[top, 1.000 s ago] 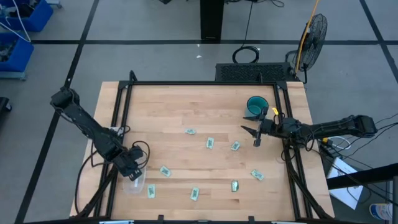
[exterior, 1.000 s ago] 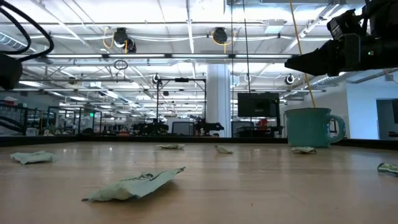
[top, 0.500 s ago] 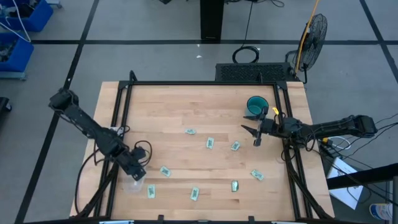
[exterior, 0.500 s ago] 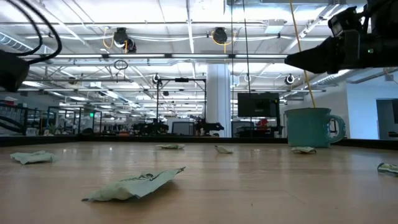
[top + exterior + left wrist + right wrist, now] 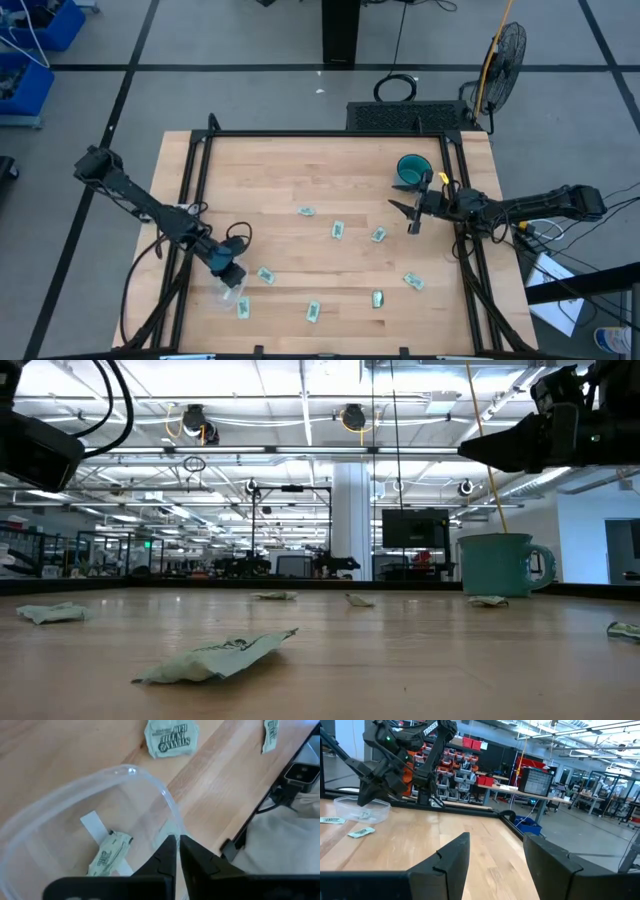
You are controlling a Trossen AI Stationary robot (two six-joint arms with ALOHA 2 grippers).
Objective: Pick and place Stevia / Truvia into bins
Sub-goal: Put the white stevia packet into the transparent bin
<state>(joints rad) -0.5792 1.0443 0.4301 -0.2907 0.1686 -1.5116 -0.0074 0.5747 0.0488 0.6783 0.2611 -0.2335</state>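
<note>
Bare wooden tabletop [image 5: 300, 180] along the far side lets a gripper pass. Scattered pale green sachets [image 5: 338, 230] dot the middle and near side; the teal round cup [image 5: 412, 169] blocks the far right corner.

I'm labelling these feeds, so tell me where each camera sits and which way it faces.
High: overhead, straight down on the wooden table; both arms show.
Low: table height, level across to the teal round cup; arms overhead.
Left wrist: down past the shut left end effector into the clear plastic oval tub holding a pale green sachet.
Right wrist: over the open right end effector across the table.
Shared: right wrist and high views both show tub and left arm.
</note>
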